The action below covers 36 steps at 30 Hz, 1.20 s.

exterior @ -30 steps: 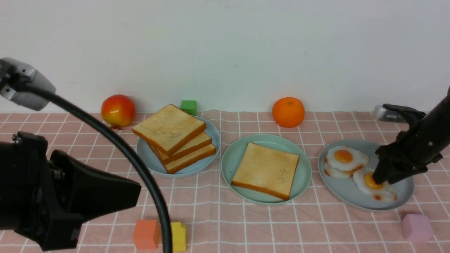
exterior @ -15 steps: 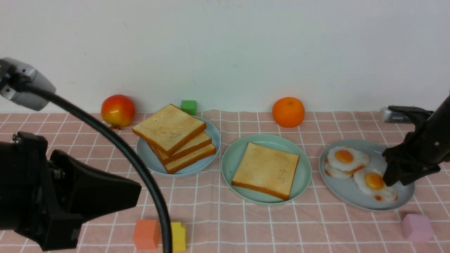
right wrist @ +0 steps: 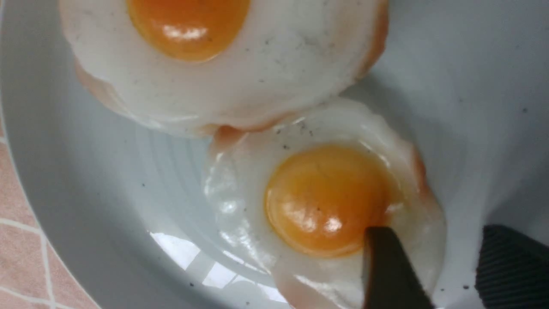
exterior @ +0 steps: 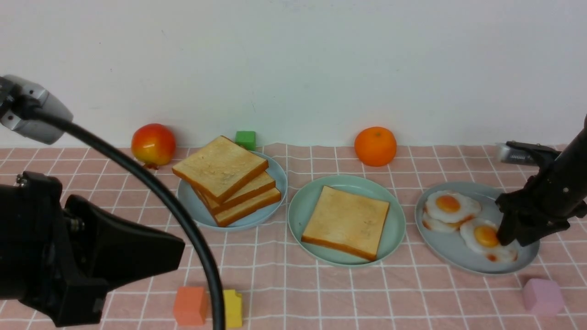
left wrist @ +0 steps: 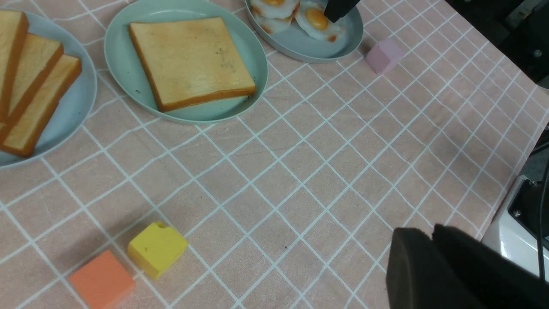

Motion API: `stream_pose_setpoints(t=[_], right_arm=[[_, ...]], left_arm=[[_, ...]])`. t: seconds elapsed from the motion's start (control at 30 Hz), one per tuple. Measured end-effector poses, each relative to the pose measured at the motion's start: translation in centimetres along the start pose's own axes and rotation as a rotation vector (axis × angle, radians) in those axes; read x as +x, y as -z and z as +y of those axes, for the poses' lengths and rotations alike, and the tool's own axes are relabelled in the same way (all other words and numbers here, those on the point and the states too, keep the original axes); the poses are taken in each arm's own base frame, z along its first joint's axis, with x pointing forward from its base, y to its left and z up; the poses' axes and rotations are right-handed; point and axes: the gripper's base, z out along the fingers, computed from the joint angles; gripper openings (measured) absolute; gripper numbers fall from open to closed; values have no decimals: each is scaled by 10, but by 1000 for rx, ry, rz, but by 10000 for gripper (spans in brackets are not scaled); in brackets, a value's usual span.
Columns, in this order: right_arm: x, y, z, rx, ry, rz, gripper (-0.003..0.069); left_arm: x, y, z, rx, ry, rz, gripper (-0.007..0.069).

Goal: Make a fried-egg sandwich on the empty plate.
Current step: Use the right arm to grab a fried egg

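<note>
The mint-green plate [exterior: 298, 206] sits in the middle with a single toast slice [exterior: 346, 221] lying flat on it, nothing on top. Three fried eggs, two stacked at the far [exterior: 451, 206] side and one near [exterior: 481, 236], lie on the grey-blue plate [exterior: 447, 251] at the right. My right gripper [exterior: 509, 236] is open and low over the near egg [right wrist: 326, 201]. One finger [right wrist: 388, 266] rests on the white beside the yolk, the other [right wrist: 510, 266] stands over bare plate past the egg's edge. My left gripper [left wrist: 429, 240] is shut and empty above the cloth at the front left.
A pile of plain toast [exterior: 224, 178] sits on the pale blue plate [exterior: 276, 176] at the left. An apple [exterior: 153, 143], green cube [exterior: 246, 139] and orange [exterior: 375, 145] stand along the back wall. An orange cube [exterior: 190, 305], yellow block [exterior: 233, 308] and pink cube [exterior: 543, 297] lie near the front.
My right gripper has shifted a little to the right, off the near egg's yolk toward its right edge. The left arm and the food have not moved.
</note>
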Motion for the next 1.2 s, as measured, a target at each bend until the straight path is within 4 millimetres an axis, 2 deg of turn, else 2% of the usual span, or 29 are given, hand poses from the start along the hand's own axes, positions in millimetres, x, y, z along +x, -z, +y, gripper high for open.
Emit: stream_pose_setpoints(t=[0.03,0.07,0.23,0.33,0.57,0.77,0.93,1.07,1.1,1.13,1.2], right_arm=[[-1,-1,1,-9,-6,-6,279],[-1,-1,1,-9,-4,-6,279],[-2,-3,3,-46,7,-21,31],[-2,-3,3,-47,17,-20,-5],[0,8,7,-36,34,-40,-6],[-1,39,17,-9,80,-111,-6],[-2,42,21,-8,201,-125,-1],[-9,37,36,25,435,-137,80],[-9,37,36,27,438,-137,87],[-10,36,39,39,490,-137,116],[-12,32,43,62,605,-127,230]], left_arm=[[0,0,0,-1,-1,0,101],[0,0,0,-1,-1,0,101],[0,0,0,-1,-1,0,108],[0,0,0,-1,-1,0,109],[0,0,0,-1,-1,0,113],[0,0,0,-1,-1,0,119],[0,0,0,-1,-1,0,123],[0,0,0,-1,-1,0,129],[0,0,0,-1,-1,0,129],[0,0,0,-1,-1,0,129],[0,0,0,-1,-1,0,129]])
